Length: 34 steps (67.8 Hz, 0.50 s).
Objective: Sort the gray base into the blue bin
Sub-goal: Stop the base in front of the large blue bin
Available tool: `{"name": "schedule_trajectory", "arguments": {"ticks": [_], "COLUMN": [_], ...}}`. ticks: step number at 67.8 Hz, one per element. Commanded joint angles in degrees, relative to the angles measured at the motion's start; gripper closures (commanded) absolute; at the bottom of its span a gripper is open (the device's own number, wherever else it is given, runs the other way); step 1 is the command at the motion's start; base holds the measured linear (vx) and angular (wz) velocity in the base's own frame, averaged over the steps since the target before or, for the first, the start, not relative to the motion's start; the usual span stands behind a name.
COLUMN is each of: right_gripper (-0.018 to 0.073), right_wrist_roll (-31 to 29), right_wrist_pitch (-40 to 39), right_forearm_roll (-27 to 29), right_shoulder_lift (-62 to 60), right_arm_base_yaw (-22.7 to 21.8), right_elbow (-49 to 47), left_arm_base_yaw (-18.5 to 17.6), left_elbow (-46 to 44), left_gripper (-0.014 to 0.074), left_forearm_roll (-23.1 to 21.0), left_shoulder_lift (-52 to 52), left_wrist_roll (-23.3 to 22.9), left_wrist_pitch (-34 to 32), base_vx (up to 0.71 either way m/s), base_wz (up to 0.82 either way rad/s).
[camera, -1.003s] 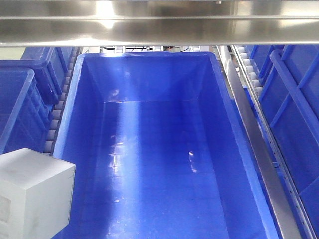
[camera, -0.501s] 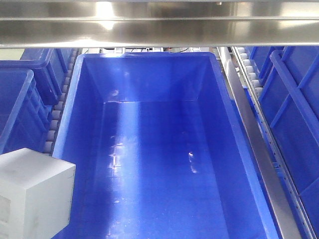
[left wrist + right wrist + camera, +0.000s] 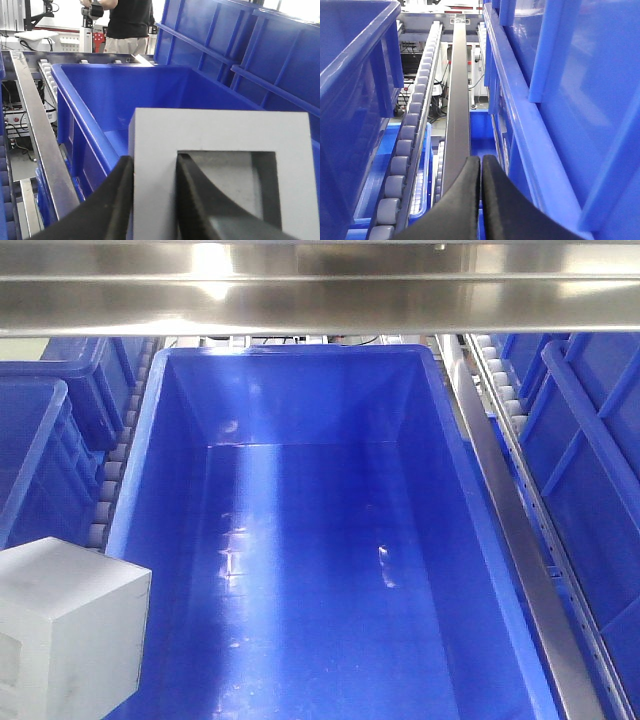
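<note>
We count one gray base (image 3: 70,625). We count five bins: the big blue bin (image 3: 175,490) in the middle, a near left bin (image 3: 30,470), a far left bin (image 3: 95,380), a near right bin (image 3: 600,470) and a far right bin (image 3: 525,360). We see two lines of rollers, a left roller row (image 3: 115,480) and a right roller row (image 3: 490,365). We see one person (image 3: 127,25). We count two grippers, the left gripper (image 3: 154,165) and the right gripper (image 3: 481,165), each with two black fingers.

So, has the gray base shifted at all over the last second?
No. In the front view the gray base shows no shift: its right corner overlaps the left rim of the blue bin at the same spot as before.
</note>
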Motion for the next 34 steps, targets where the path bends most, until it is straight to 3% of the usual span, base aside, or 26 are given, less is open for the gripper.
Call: {"name": "schedule_trajectory", "arguments": {"ticks": [1,12,24,34], "right_gripper": [0.0564,0.0564,0.0564,0.0564], "right_wrist_roll": [-0.7,-0.7,-0.7,-0.7], "right_wrist_pitch": [-4.1,-4.1,-4.1,-4.1], "right_forearm_roll": [-0.3,-0.3,-0.3,-0.3], "right_shoulder_lift": [-0.9,-0.9,-0.9,-0.9], "right_arm_base_yaw": [0.0,0.0,0.0,0.0], "right_elbow": [0.4,0.4,0.4,0.4], "left_arm_base_yaw": [-0.1,-0.1,-0.1,-0.1], "left_elbow": [-1.7,-1.7,-2.8,-8.2], "left_gripper": [0.0603,0.0603,0.0601,0.0595], "left_forearm_roll": [-0.1,-0.1,-1.1,-3.4], "left_shoulder_lift": [0.7,0.7,1.6,10.1], "left_wrist_roll": [-0.4,-0.4,-0.6,-0.5], "left_wrist_pitch": [-6.6,-7.3,-12.4,-11.0], "base_vx": [0.0,0.0,0.0,0.0], "base_wz": [0.0,0.0,0.0,0.0]}}
